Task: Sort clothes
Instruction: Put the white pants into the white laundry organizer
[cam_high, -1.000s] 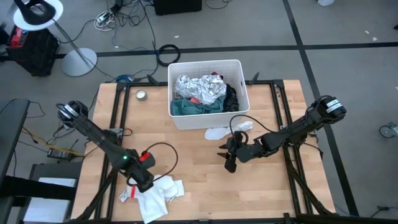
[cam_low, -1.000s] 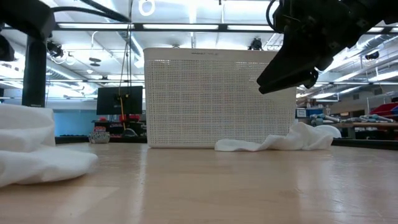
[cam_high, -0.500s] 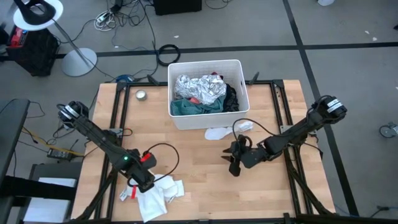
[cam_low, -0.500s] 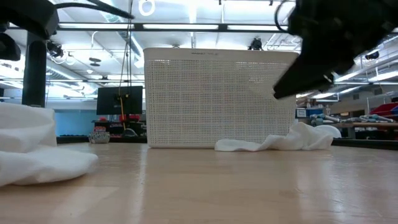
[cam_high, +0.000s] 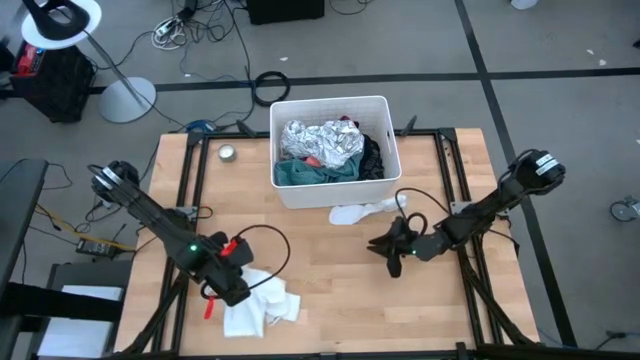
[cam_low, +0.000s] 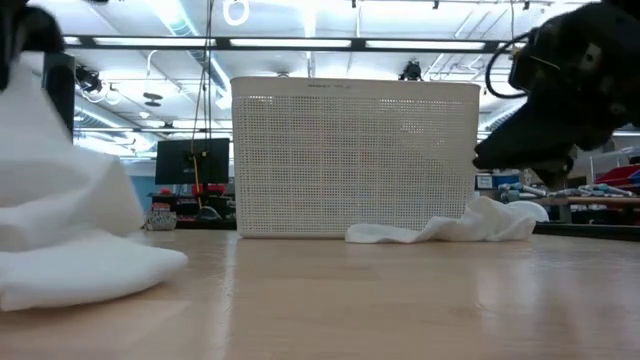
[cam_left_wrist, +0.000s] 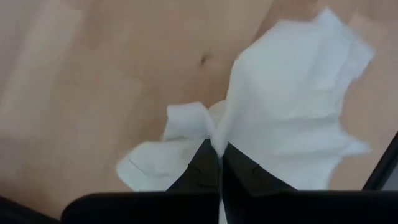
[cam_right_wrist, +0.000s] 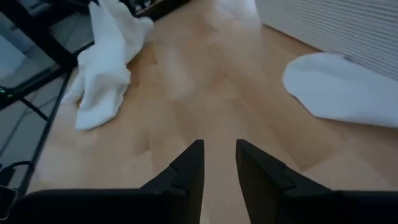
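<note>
Crumpled plain white garment (cam_left_wrist: 292, 118) pinched by left gripper (cam_left_wrist: 219, 163) (soft folds), wooden table (cam_high: 320, 270)

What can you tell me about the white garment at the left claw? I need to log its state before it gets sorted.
The plain white garment is soft, crumpled fabric near the table's front left edge, far from the bin. The left claw is shut on a pinched fold, so part of it rises in a peak while the rest drapes and lies bunched on the wooden table. In the low view it shows as a lifted white mass. No print or colour shows on it.
</note>
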